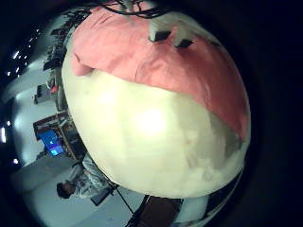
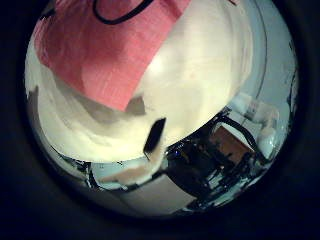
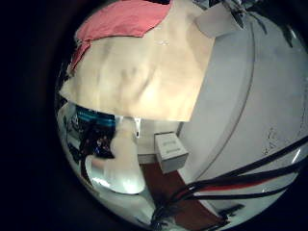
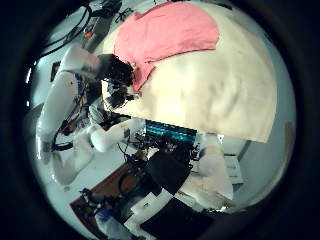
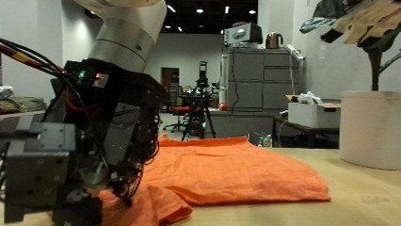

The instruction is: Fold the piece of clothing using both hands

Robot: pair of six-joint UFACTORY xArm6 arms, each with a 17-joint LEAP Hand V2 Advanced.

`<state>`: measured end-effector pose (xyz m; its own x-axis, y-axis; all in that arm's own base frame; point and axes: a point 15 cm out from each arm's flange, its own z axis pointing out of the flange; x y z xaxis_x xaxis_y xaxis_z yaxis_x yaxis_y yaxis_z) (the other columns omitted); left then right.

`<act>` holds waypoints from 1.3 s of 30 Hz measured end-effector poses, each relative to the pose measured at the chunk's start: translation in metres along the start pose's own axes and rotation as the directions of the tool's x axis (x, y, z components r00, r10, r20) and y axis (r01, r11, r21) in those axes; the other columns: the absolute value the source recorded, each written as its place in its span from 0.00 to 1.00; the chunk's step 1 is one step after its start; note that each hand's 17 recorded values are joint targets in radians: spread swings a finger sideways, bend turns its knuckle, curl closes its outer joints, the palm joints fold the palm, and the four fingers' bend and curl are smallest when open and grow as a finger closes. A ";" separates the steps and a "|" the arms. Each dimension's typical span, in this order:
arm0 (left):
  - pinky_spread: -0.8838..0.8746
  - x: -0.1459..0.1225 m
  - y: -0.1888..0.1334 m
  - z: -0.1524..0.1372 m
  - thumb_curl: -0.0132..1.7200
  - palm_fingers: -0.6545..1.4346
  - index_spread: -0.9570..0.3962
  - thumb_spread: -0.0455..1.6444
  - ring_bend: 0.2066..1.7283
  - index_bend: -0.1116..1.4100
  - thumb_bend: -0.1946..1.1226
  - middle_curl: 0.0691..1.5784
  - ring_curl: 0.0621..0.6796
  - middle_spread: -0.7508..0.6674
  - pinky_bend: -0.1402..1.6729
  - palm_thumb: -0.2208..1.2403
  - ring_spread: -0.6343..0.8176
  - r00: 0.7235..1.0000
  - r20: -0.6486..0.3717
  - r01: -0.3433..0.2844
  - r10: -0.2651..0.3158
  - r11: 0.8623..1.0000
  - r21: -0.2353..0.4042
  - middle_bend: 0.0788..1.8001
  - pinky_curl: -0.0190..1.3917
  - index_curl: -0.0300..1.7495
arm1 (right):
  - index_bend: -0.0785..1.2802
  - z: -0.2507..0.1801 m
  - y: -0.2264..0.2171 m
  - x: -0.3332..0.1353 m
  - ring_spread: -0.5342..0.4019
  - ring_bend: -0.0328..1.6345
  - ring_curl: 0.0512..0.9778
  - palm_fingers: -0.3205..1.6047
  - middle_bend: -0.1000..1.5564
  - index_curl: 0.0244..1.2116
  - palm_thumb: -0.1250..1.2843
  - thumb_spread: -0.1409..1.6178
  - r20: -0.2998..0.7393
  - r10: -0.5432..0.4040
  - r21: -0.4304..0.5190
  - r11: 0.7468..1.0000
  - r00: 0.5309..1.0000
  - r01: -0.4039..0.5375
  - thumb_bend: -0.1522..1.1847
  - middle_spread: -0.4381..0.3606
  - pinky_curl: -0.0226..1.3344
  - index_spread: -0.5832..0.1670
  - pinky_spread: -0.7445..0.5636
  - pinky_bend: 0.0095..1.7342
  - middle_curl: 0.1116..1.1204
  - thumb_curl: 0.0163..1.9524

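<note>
Looks like the fold hasn't really started. The cloth (image 5: pixel 238 174) lies spread out and a bit rumpled on the table (image 5: pixel 363 188), no fold in it that I can see.

The left hand (image 5: pixel 88 184) is down low right at the cloth's near edge, with the fabric running out away from it. From the right palm's view, the left hand (image 4: pixel 118 80) sits at one corner of the cloth (image 4: pixel 165 35). Honestly can't tell whether its fingers are pinching the fabric or just hanging over it. The right hand (image 5: pixel 363 21) is way up in the air, well clear of everything, with its fingers loose and apart and nothing in them.

My guess at the step: getting both hands onto the cloth. Next, the right hand needs to come down to an edge on the same side as the left hand, so the two can lift and carry it over together.

Room-wise it's fine. The cloth covers only the end of the table under the left hand, and the rest is bare top, so there's lots of space to lay the fold over. That end of the cloth lies close to the table edge, so dragging it that way could slide it off.
</note>
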<state>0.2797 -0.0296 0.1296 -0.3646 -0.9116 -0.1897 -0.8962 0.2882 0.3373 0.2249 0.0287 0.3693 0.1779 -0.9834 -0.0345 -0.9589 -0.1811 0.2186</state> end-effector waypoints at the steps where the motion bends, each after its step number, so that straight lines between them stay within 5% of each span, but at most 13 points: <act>1: 0.61 0.000 -0.001 0.000 0.20 0.51 0.77 0.55 0.21 0.19 0.14 0.21 0.26 0.56 0.21 0.34 0.57 1.000 0.002 -0.001 0.001 1.000 -0.003 0.24 0.22 0.17 | 0.19 0.000 0.000 0.000 0.81 0.20 0.20 0.28 0.17 0.24 0.34 0.70 0.000 0.000 0.000 1.000 1.000 0.000 0.10 0.61 0.22 0.33 0.88 0.21 0.19 0.13; 7: 0.31 -0.002 0.000 0.001 0.25 0.71 0.63 0.59 0.31 0.18 0.23 0.28 0.35 0.36 0.43 0.62 0.26 1.000 0.013 0.010 -0.009 0.999 -0.046 0.33 0.30 0.17 | 0.19 0.000 0.000 0.000 0.81 0.20 0.20 0.28 0.17 0.24 0.34 0.70 0.000 0.000 -0.001 1.000 1.000 0.000 0.10 0.60 0.22 0.33 0.88 0.21 0.19 0.13; 11: 0.21 -0.004 0.001 -0.002 0.28 0.77 0.57 0.60 0.33 0.20 0.25 0.30 0.37 0.28 0.50 0.69 0.17 1.000 0.013 0.012 -0.011 0.999 -0.053 0.35 0.33 0.18 | 0.17 0.000 0.000 0.000 0.80 0.22 0.21 0.30 0.19 0.24 0.34 0.70 -0.002 0.001 0.000 1.000 1.000 -0.001 0.10 0.58 0.22 0.33 0.87 0.20 0.20 0.13; 13: 0.15 -0.004 0.001 -0.005 0.31 0.81 0.50 0.62 0.33 0.22 0.27 0.31 0.38 0.23 0.54 0.74 0.11 1.000 0.011 0.013 -0.013 0.999 -0.050 0.36 0.34 0.20 | 0.14 0.000 -0.001 0.000 0.73 0.31 0.24 0.37 0.19 0.21 0.34 0.70 -0.002 -0.001 0.000 1.000 1.000 0.001 0.10 0.56 0.22 0.33 0.83 0.22 0.21 0.13; 22: 0.09 -0.011 0.014 -0.028 0.38 0.87 0.36 0.70 0.35 0.31 0.31 0.34 0.44 0.15 0.57 0.79 0.04 1.000 0.010 0.005 -0.004 0.999 -0.039 0.40 0.35 0.27 | 0.19 0.020 -0.029 -0.010 0.50 0.39 0.27 0.48 0.24 0.19 0.37 0.71 -0.007 -0.054 -0.061 0.997 0.999 0.054 0.11 0.62 0.26 0.35 0.49 0.37 0.23 0.13; 25: 0.08 -0.013 0.017 -0.035 0.40 0.86 0.34 0.72 0.37 0.32 0.32 0.35 0.46 0.14 0.58 0.79 0.03 1.000 0.012 0.001 -0.001 0.999 -0.036 0.42 0.36 0.30 | 0.20 0.037 -0.050 -0.020 0.48 0.39 0.26 0.47 0.26 0.21 0.42 0.72 -0.014 -0.097 -0.105 0.990 0.995 0.095 0.11 0.51 0.25 0.35 0.42 0.36 0.25 0.14; 33: 0.07 -0.021 0.026 -0.044 0.45 0.86 0.30 0.75 0.38 0.32 0.31 0.35 0.50 0.13 0.60 0.77 0.02 1.000 0.014 0.000 0.000 0.999 -0.033 0.44 0.36 0.34 | 0.21 0.065 -0.097 -0.023 0.47 0.36 0.25 0.35 0.25 0.25 0.52 0.69 -0.093 -0.171 -0.106 0.981 0.981 0.161 0.11 0.37 0.20 0.30 0.48 0.26 0.25 0.16; 39: 0.08 -0.027 0.030 -0.047 0.47 0.85 0.29 0.76 0.39 0.31 0.31 0.36 0.52 0.13 0.61 0.77 0.02 1.000 0.008 0.009 -0.009 0.999 -0.030 0.45 0.36 0.37 | 0.19 0.094 -0.130 -0.017 0.49 0.34 0.22 0.33 0.22 0.26 0.56 0.65 -0.140 -0.183 -0.126 0.978 0.973 0.166 0.10 0.42 0.19 0.30 0.53 0.26 0.24 0.17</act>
<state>0.2749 -0.0103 0.1879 -0.3589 -0.9118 -0.1997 -0.8912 0.2712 0.3635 0.3252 0.0688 0.2498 0.3794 -0.9231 0.0625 -0.8806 -0.3395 0.3306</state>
